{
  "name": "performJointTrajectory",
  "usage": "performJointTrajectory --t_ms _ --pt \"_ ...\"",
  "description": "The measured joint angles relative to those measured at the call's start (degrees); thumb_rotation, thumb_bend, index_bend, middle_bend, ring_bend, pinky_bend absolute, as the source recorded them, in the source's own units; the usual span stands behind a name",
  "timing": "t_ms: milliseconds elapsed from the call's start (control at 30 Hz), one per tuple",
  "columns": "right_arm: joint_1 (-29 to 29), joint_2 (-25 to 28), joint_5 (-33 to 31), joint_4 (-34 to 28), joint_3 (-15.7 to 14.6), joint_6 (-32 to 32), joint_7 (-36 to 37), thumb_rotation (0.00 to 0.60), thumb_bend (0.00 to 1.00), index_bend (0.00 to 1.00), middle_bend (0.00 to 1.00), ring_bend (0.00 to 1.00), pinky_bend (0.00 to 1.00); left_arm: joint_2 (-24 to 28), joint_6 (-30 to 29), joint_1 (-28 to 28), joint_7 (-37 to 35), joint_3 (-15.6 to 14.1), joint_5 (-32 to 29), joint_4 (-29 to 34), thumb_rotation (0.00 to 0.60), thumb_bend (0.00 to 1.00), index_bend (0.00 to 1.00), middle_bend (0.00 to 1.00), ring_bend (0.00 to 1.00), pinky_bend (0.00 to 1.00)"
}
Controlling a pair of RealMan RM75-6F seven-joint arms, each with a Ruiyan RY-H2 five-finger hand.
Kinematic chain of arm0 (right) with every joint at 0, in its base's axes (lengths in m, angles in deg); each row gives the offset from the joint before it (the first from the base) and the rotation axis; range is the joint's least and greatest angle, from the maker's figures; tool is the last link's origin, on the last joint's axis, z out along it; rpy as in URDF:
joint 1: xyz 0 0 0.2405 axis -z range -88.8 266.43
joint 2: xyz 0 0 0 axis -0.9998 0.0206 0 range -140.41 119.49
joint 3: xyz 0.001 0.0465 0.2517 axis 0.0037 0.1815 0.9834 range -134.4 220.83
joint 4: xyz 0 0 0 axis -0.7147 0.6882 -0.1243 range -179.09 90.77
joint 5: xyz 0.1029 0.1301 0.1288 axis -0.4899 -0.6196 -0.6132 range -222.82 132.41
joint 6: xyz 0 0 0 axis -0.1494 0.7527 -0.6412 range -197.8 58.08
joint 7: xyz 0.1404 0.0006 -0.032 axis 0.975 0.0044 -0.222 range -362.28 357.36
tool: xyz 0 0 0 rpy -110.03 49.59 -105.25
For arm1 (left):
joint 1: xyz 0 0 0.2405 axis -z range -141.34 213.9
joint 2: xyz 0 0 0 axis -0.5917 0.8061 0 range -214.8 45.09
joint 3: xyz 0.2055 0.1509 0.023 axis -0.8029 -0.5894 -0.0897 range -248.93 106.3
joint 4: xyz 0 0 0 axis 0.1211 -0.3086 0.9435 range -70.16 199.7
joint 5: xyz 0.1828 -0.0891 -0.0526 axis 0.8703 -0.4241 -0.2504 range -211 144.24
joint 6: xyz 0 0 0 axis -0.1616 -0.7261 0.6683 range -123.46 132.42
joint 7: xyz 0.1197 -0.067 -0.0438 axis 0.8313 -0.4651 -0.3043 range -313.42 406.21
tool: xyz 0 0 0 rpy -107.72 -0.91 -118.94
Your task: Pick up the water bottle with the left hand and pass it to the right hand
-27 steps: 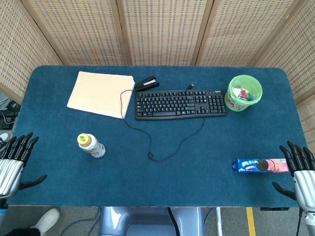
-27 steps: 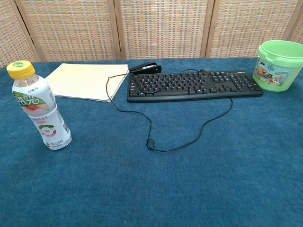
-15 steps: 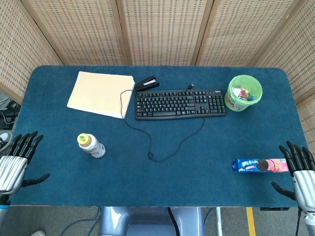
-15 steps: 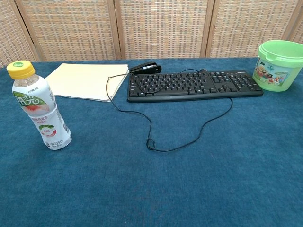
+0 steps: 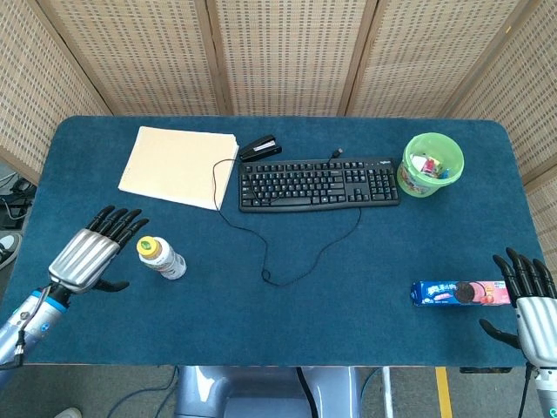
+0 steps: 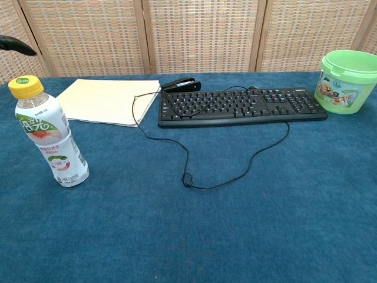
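Note:
A small water bottle (image 5: 162,258) with a yellow cap and a white label stands upright on the blue table (image 5: 348,305), left of centre; it is large at the left of the chest view (image 6: 52,138). My left hand (image 5: 91,251) hovers just left of the bottle, fingers spread, holding nothing and not touching it. One dark fingertip (image 6: 16,45) of it shows at the top left of the chest view. My right hand (image 5: 529,292) is at the table's front right corner, fingers apart and empty.
A black keyboard (image 5: 318,183) with a looping cable (image 5: 287,261) lies mid-table, a stapler (image 5: 259,147) and a cream folder (image 5: 178,165) behind the bottle. A green bucket (image 5: 432,164) stands at the back right. A blue biscuit packet (image 5: 459,293) lies beside my right hand.
My left hand has come from the front left table edge and moved right and forward, ending close beside the bottle. The bottle and my right hand have stayed put.

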Motion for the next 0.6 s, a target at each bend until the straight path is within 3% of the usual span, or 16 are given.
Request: performJointTrajectory --t_ms 267,400,500,600 --pt "-0.1 -0.2 -0.3 0.1 -0.1 -0.5 0.2 0.600 0.00 0.04 0.00 0.00 0.00 -4.3 5.5 5.1 -1.0 0.8 -2.0 -4.3 0.600 0.00 0.00 0.00 0.01 0.10" --pt "-0.2 -0.3 -0.8 0.3 0.0 -0.9 0.4 0.600 0.00 0.04 0.00 0.00 0.00 -6.0 7.2 6.5 -2.8 0.7 -2.4 -5.6 0.600 0.00 0.00 0.01 0.13 0.21" --pt "-0.2 -0.5 -1.4 0.3 0.3 -0.8 0.4 0.600 0.00 0.04 0.00 0.00 0.00 -7.1 7.5 7.4 -4.1 1.1 -2.9 -7.1 0.600 0.00 0.05 0.12 0.24 0.31" --pt "-0.1 -0.6 -1.7 0.3 0.5 -0.7 0.3 0.600 0.00 0.04 0.00 0.00 0.00 -7.8 8.0 8.6 -4.9 1.4 -3.2 -8.3 0.600 0.00 0.23 0.30 0.36 0.44"
